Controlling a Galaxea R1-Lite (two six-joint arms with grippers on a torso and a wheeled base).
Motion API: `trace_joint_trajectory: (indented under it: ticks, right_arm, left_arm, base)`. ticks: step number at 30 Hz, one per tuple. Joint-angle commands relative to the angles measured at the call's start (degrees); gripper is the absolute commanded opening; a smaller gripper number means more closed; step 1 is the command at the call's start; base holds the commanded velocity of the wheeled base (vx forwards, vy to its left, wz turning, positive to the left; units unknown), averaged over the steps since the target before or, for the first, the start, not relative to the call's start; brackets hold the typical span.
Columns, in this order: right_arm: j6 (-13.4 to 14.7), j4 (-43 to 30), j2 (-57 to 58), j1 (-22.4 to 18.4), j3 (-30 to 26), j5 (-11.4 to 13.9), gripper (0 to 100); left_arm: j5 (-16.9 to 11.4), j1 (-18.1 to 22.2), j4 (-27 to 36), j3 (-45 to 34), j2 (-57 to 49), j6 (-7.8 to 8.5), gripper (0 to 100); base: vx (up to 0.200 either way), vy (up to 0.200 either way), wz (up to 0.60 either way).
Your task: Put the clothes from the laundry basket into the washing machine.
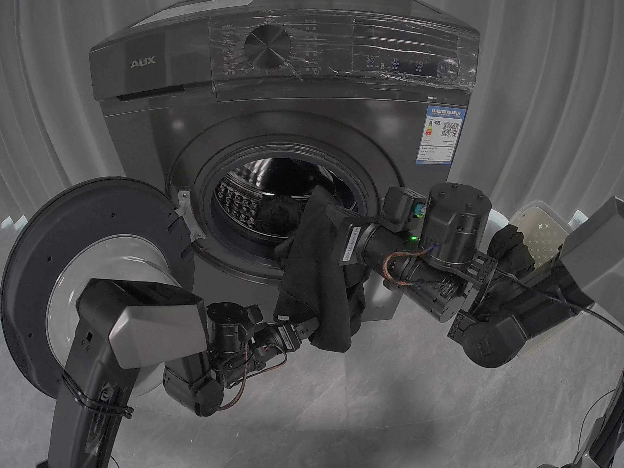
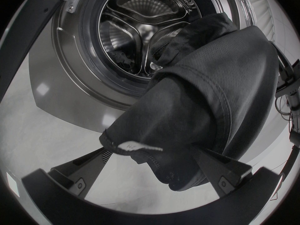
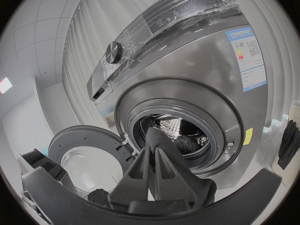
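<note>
1. Your right gripper [image 3: 152,152] has its jaws pinched tight on a black garment [image 1: 315,274] at the mouth of the washing machine [image 1: 286,131].
2. Your left gripper [image 2: 150,155] sits below, jaws spread wide, the garment's hem hanging between them.
3. More dark clothes [image 1: 279,212] lie inside the drum [image 2: 143,22].
4. The laundry basket [image 1: 546,232] stands right of the machine, black cloth [image 3: 289,144] draped over its rim.

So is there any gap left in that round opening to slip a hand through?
Yes: the mouth of the washing machine is free on its left and top, between the door hinge and the black garment. Its lower right is crowded: the right gripper pinches the garment there, and the left gripper is open around the hanging hem.
</note>
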State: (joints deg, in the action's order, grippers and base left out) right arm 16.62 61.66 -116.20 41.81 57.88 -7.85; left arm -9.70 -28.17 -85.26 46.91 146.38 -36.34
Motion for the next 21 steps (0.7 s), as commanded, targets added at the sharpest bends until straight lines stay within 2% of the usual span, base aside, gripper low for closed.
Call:
trace_joint_trajectory:
  ticks: [1,3,4,14,21]
  right_arm:
    - [0.0,0.0,-0.1,0.0,0.0,-0.1,0]
    - [0.0,0.0,-0.1,0.1,-0.1,-0.1,0]
    - [0.0,0.0,-0.1,0.1,-0.1,-0.1,0]
    - [0.0,0.0,-0.5,-0.3,-0.1,-0.1,0]
    - [0.3,0.2,-1.7,-0.9,0.2,0.0,0]
  left_arm:
    - [-0.2,-0.2,0.0,1.5,0.3,-1.28,100]
    - [0.2,-0.2,0.8,2.9,0.7,-1.72,100]
    - [0.2,-0.2,0.8,2.9,0.7,-1.72,0]
    - [0.7,0.0,-0.5,1.3,-0.7,-1.72,0]
    - [0.7,0.4,-3.5,-10.0,-11.6,-1.1,0]
  base:
    - [0.0,0.0,0.0]
    - [0.0,0.0,0.0]
    - [0.0,0.0,0.0]
    - [0.0,0.0,0.0]
    - [0.0,0.0,0.0]
